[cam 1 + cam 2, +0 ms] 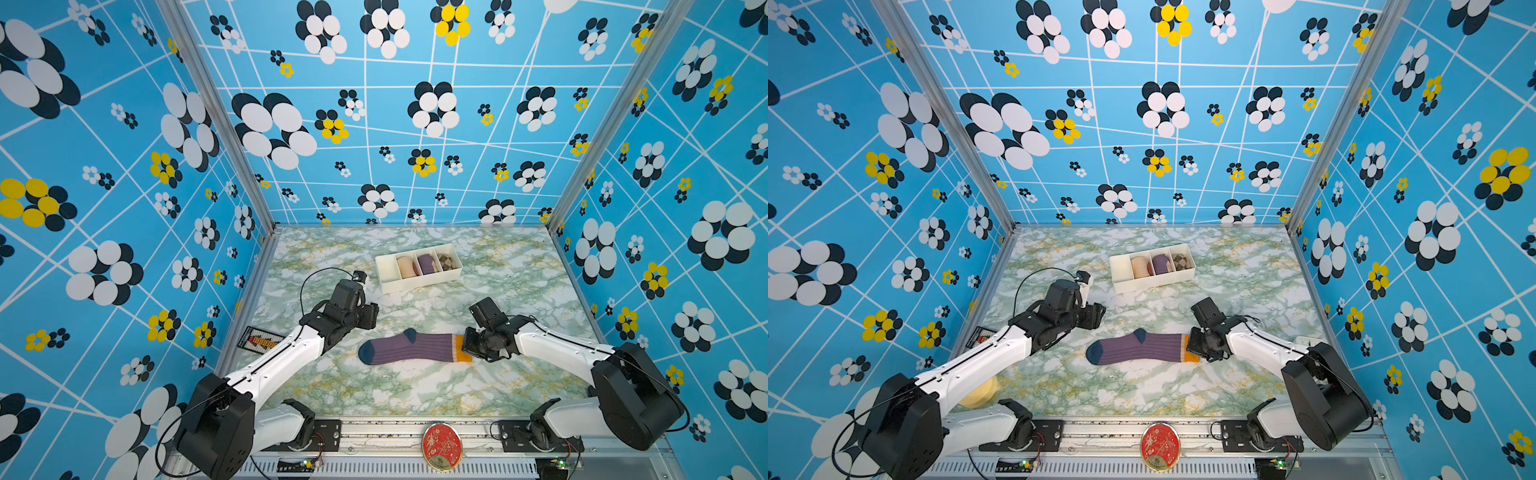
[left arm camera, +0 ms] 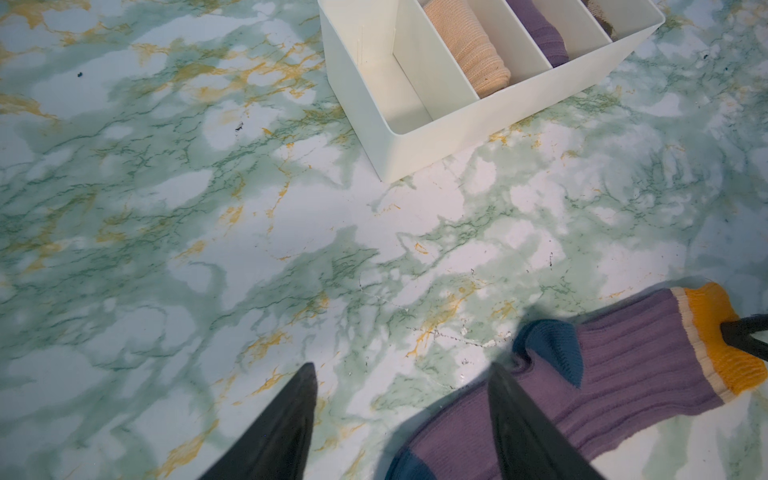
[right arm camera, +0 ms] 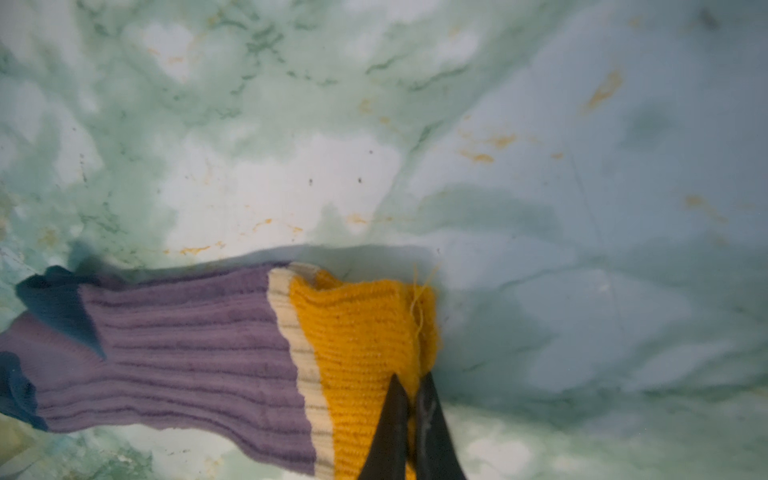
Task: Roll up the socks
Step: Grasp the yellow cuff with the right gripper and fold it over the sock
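Enclosure: three walls (image 1: 104, 166) papered sky blue, with white grid lines and black, white and yellow flower clusters, joined at the corners by aluminium frame posts (image 1: 216, 108). Table (image 1: 415, 386): glossy marble-print top, white with green veining and ochre flecks, lightly scuffed and speckled in the wrist views. Front edge: metal rail (image 1: 374, 432) carrying both arm bases, with a red round tin (image 1: 442, 446) at its middle. Left edge: a small dark printed card (image 1: 259, 340). Toward the back: a white organiser box (image 1: 419, 284) with dividers, holding side by side a peach roll (image 1: 406, 266), a purple roll (image 1: 427, 263) and a brown checked roll (image 1: 446, 261). Socks (image 1: 411, 347): purple ribbed, teal toe and heel, cream stripe, orange-yellow cuff; lying flat near the table's middle, toe to the left and cuff to the right in both top views. Right claw (image 3: 410, 380): fingers together, pinching the edge of the orange-yellow cuff. Left claw (image 2: 402, 365): fingers apart, holding nothing, poised over the table beside the sock's foot.
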You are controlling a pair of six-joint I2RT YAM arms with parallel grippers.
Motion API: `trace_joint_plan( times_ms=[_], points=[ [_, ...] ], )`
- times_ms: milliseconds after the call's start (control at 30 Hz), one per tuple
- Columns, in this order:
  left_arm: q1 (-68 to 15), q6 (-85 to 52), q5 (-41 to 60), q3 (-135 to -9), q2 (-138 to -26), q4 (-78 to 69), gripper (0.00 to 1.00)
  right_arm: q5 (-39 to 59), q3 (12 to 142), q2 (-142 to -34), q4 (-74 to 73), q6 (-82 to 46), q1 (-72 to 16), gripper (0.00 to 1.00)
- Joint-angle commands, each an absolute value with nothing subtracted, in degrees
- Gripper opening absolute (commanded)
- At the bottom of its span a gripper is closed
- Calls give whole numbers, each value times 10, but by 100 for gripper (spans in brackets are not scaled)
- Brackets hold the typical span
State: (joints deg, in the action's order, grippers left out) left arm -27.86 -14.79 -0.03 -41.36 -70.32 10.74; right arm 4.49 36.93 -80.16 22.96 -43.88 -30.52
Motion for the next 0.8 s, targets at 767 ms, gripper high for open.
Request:
trace_joint_plan(
  times_ms=[767],
  points=[
    [-272, -134, 21, -435, -678, 130, 66, -184, 532, -844, 420, -391, -461, 0]
  ],
)
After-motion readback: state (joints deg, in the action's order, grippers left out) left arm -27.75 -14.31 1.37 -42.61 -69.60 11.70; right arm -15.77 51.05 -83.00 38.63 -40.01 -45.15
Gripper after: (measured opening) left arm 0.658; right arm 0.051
